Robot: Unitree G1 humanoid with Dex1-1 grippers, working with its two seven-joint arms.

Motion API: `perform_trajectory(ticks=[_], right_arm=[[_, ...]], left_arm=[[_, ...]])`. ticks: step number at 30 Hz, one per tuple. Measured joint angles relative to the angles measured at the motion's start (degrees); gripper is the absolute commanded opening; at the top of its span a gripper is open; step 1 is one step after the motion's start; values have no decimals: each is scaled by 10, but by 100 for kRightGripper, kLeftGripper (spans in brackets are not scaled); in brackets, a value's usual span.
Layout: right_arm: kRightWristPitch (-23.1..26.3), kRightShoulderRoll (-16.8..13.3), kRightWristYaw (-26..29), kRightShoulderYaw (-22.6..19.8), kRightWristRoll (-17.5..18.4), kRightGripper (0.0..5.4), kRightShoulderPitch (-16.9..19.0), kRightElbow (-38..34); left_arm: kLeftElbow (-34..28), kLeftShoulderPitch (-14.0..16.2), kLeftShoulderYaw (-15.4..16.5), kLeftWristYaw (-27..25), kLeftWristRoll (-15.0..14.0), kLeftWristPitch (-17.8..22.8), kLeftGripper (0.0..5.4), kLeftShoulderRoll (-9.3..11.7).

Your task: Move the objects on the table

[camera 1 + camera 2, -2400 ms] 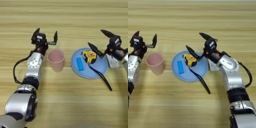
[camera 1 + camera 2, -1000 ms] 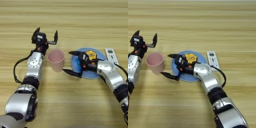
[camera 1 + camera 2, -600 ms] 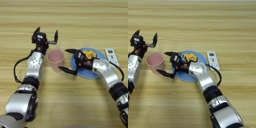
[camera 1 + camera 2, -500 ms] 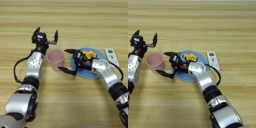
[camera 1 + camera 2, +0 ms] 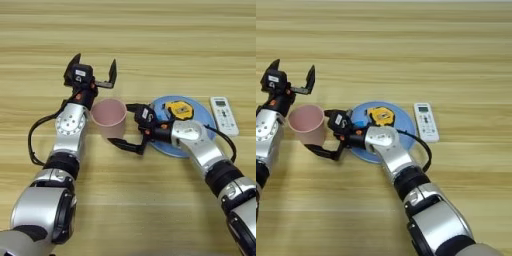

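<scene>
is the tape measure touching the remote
Apart. The left eye view shows the tape measure on the plate, with bare table between plate and remote.

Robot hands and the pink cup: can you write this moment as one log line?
left hand open behind pink cup | right hand open beside cup | tape measure on blue plate | remote right of plate

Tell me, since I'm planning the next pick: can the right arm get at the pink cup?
Probably yes: the right gripper is open beside the pink cup, nothing between them. The left gripper hovers open behind it.
</scene>
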Motion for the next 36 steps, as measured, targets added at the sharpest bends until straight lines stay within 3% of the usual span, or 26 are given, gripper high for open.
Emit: perform_trajectory(ticks=[16, 19, 23, 36], right_arm=[[-28, 40, -44, -3, -14, 537, -45, 71], [-31, 45, -50, -5, -16, 501, -50, 78], [-34, 48, -51, -10, -18, 463, -53, 85], [-34, 47, -61, -23, -20, 459, -62, 95]], left_arm=[[-1, 1, 0, 0, 0, 0, 540, 0], [-1, 1, 0, 0, 0, 0, 540, 0], [-1, 1, 0, 0, 0, 0, 540, 0], [-1, 1, 1, 0, 0, 0, 540, 0]])
